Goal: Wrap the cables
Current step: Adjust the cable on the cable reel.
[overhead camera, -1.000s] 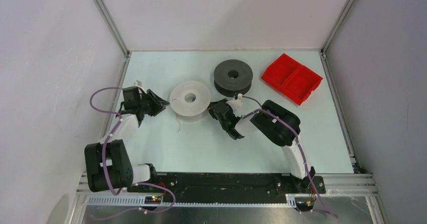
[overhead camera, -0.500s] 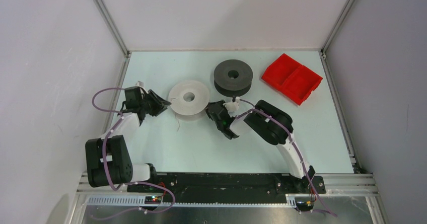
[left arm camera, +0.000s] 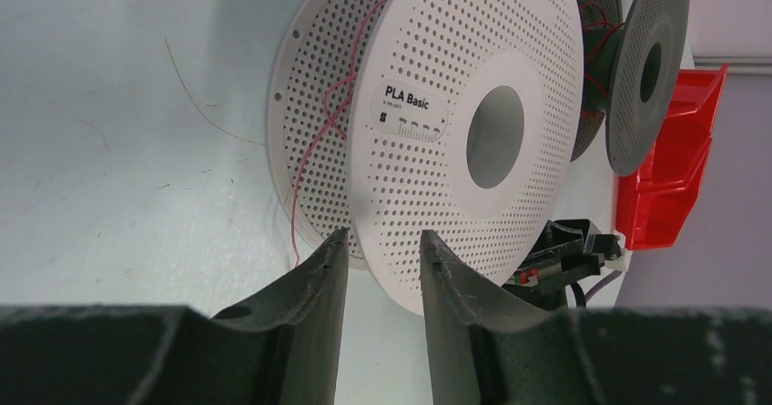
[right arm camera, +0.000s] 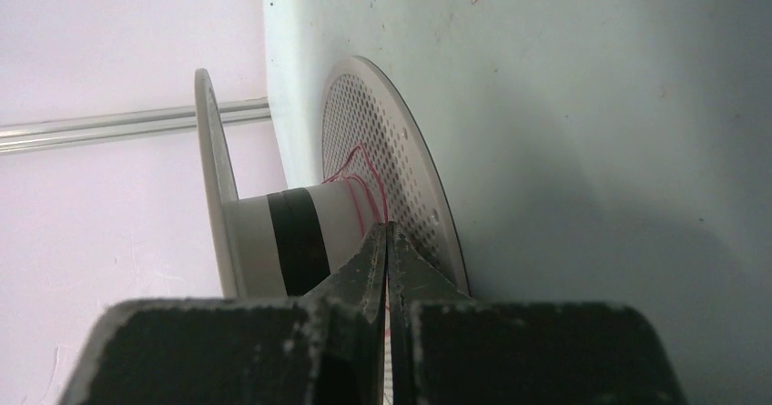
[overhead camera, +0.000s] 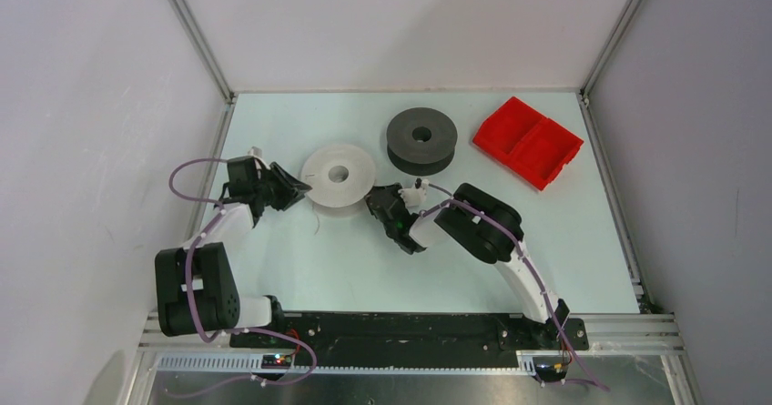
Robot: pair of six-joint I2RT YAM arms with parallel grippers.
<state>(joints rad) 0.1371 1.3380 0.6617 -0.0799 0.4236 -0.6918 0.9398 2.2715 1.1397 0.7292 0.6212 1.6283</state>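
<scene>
The white spool (overhead camera: 339, 175) lies flat on the table, and my left gripper (overhead camera: 296, 187) is at its left rim. In the left wrist view my left gripper (left arm camera: 382, 237) is open, its fingers straddling the rim of the perforated top flange (left arm camera: 428, 50). A thin red cable strand (left arm camera: 319, 141) runs over the lower flange. My right gripper (overhead camera: 375, 203) is at the spool's right side. In the right wrist view it (right arm camera: 389, 227) is shut, and the red strand (right arm camera: 360, 173) leads from the hub (right arm camera: 264, 241) in between its tips. The dark grey spool (overhead camera: 421, 138) lies behind, untouched.
A red two-compartment tray (overhead camera: 528, 141) sits at the back right, also in the left wrist view (left arm camera: 674, 177). A loose pale strand (overhead camera: 319, 227) trails on the table in front of the white spool. Walls enclose the table on three sides.
My right gripper has moved left and a little nearer the front, closer against the white spool. The spool has shifted slightly left and back. My left gripper has barely moved.
</scene>
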